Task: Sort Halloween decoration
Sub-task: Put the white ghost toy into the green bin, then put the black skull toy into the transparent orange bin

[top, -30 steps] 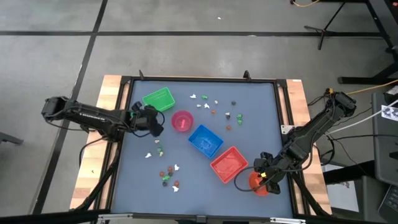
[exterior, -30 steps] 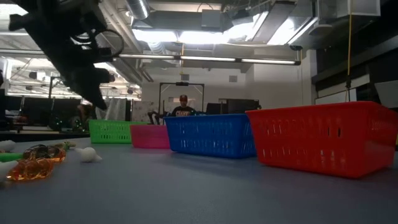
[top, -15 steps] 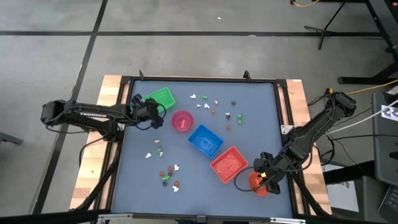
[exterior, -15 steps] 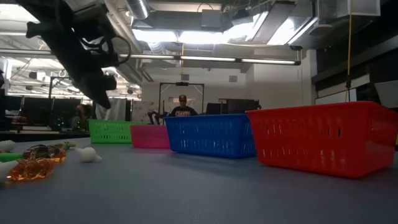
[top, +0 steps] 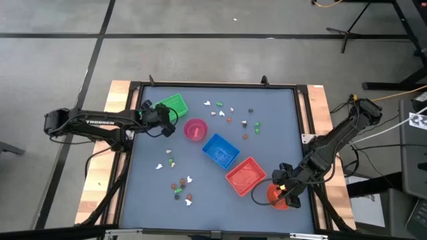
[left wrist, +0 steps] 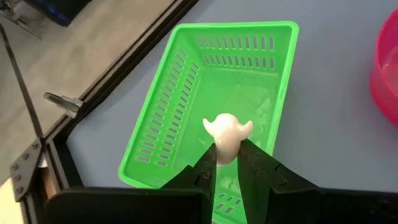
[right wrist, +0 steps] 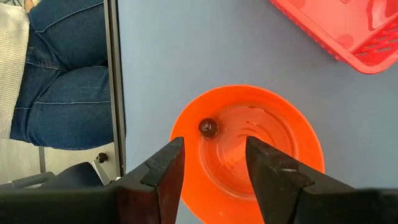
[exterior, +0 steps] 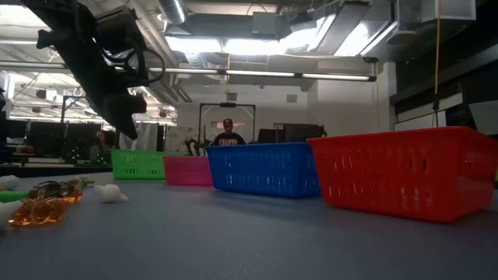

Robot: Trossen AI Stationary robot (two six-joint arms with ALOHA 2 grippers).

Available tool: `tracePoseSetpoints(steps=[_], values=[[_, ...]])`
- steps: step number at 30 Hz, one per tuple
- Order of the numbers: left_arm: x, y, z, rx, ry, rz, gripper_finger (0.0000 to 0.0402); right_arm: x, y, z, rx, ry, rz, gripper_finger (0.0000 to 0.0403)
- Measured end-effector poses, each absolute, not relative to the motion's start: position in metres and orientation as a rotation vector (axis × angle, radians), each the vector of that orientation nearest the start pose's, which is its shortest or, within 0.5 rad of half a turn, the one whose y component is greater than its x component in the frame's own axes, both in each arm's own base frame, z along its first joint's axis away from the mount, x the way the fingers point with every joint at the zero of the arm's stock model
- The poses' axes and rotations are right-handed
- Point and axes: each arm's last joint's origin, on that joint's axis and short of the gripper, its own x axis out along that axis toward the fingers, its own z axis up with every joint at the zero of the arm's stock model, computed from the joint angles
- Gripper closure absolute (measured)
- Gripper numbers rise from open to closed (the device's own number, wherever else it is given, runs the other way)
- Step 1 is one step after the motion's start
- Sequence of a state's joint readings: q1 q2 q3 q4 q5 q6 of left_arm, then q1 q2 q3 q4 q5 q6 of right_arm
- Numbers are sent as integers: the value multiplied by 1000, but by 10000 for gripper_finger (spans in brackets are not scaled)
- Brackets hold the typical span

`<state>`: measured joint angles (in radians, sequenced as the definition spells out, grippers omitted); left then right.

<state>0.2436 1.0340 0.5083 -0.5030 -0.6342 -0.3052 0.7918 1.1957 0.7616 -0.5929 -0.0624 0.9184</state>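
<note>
While your left gripper [left wrist: 227, 163] hangs above the green tray [left wrist: 186, 112] at the table's far-left corner, it's clamped on a small white trinket [left wrist: 227, 133], pinched between both fingertips [left wrist: 207, 167]. The trinket sits over the tray's inside, off the floor of it; the wrist view shows the tray's mesh walls right below. In the high view you see that gripper [top: 163, 124] at the near edge of the green tray [top: 172, 104], with the pink bowl [top: 195, 129] just beside it.

Your right gripper [right wrist: 214, 163] is over the orange bowl [right wrist: 273, 124] at the near-right corner, fingers spread apart, gripping nothing. One small dark round trinket [right wrist: 207, 127] lies inside that bowl near its rim. The red tray [top: 245, 176] sits just beside the orange bowl [top: 275, 195], and the blue tray [top: 220, 151] lies between the red tray and the pink bowl.

The rest of the decorations are loose on the table: a far cluster [top: 230, 115] of white, green and dark bits beyond the pink bowl, and a near-left cluster [top: 179, 186] of white, orange-brown and green bits. In the low view you've got orange-brown pieces [exterior: 35, 211] and a white one [exterior: 111, 193] on the mat at the left.

A person's jeans-clad legs [right wrist: 62, 68] show past the table edge.
</note>
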Motion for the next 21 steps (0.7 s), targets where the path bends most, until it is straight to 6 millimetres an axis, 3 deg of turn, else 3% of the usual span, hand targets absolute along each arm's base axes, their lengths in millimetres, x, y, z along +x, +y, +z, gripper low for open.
tracePoseSetpoints(steps=[12,21], values=[[163,64,181,-82,908,962,270,156,157,218,386,1177,209,233],[163,65,181,-135,881,992,233,160,151,219,245,1004,70,233]])
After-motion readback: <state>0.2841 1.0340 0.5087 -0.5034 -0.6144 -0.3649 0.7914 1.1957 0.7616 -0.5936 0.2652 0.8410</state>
